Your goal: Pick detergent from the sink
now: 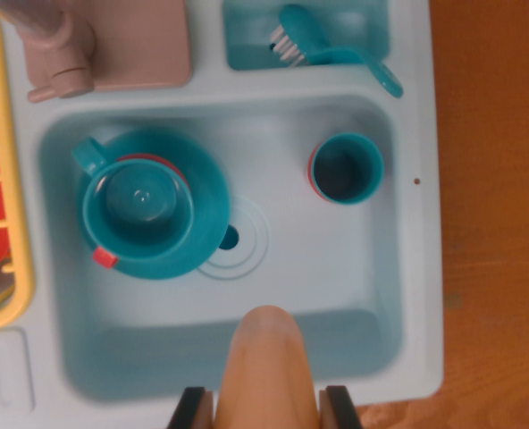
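Teal sink holds two cups, one plate.

— What sort of place is this?

— A play kitchen set on a wooden table, not a real one. The pale blue sink is moulded plastic with a printed-looking drain ring.

— What else says kitchen?

— A teal cup sits on a teal plate in the basin, a second small cup stands apart from it, a dish brush lies in a side tray, a pinkish faucet stands behind, and a yellow drying rack sits at the wrist view's left.
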{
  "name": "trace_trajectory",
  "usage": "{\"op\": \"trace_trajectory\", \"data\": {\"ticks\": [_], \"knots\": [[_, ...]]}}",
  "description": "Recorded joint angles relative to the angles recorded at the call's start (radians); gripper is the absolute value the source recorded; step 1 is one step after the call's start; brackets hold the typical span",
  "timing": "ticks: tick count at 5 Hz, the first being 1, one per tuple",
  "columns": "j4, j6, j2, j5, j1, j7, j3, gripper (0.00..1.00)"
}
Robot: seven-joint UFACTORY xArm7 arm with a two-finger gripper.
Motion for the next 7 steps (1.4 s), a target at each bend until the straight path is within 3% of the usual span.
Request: {"op": "trace_trajectory", "data": {"ticks": [1, 2, 3, 4, 7], "knots": [[0.000, 0.000, 0.000, 0.0000, 0.0000, 0.000, 0.000, 1.00], [0.020, 0.029, -0.009, 0.0003, 0.0005, -0.002, 0.000, 1.00], [0.020, 0.029, -0.009, 0.0003, 0.0005, -0.002, 0.000, 1.00], [0.036, 0.053, -0.017, 0.0005, 0.0009, -0.003, 0.001, 1.00], [0.048, 0.071, -0.023, 0.0007, 0.0012, -0.004, 0.001, 1.00]]}}
